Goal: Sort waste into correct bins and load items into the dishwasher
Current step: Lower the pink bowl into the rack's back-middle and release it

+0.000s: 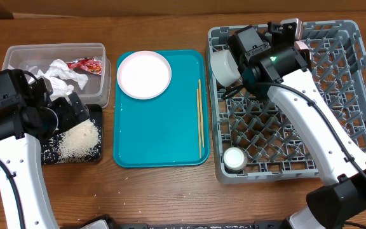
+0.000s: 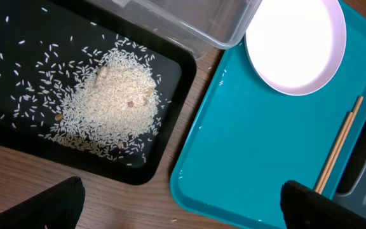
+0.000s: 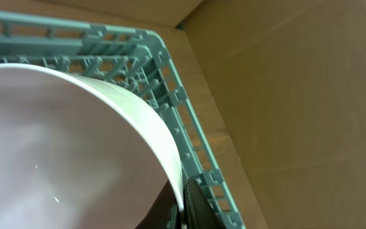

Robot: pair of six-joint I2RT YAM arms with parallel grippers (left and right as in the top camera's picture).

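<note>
Grey dish rack (image 1: pixel 253 133) fills the right of the overhead frame. The right gripper (image 1: pixel 239 58) sits at the rack's upper middle on a pale bowl (image 1: pixel 221 67), which is tipped on its side, probably so it stands between the pegs and drains. A white cup (image 1: pixel 235 159) is in the rack's lower-left corner. The teal tray (image 1: pixel 157 133) at centre holds what isn't loaded yet: a round pink-white plate (image 1: pixel 144 74) at its upper left and chopsticks (image 1: pixel 199 121) lying along its right edge. At upper left, the clear tub (image 1: pixel 18 51) holds crumpled napkins (image 1: pixel 59 73) and a red wrapper (image 1: pixel 86 64). Just below it, the black tray (image 1: pixel 97 156) holds rice (image 1: pixel 78 140). Dry waste and food waste look already split.

Left wrist: the left gripper (image 2: pixel 189 207) is spread wide and empty, with dark tips at both bottom corners of the frame. It hangs over the gap between the black tray (image 2: pixel 5 127) and the teal tray (image 2: pixel 234 159). The rice (image 2: pixel 113 102) is one loose mound with stray grains around it. The plate (image 2: pixel 295 44) is at upper right, and the chopsticks (image 2: pixel 338 146) run down the right side.

Right wrist: the right gripper (image 3: pixel 182 210) looks pinched on the bowl (image 3: pixel 75 146) rim, one dark finger on each side of the wall at bottom centre. The bowl is smooth, glossy and empty. The rack (image 3: pixel 189 127) corner sits right behind it, so the bowl is inside the rack. I can't tell whether it is seated.
</note>
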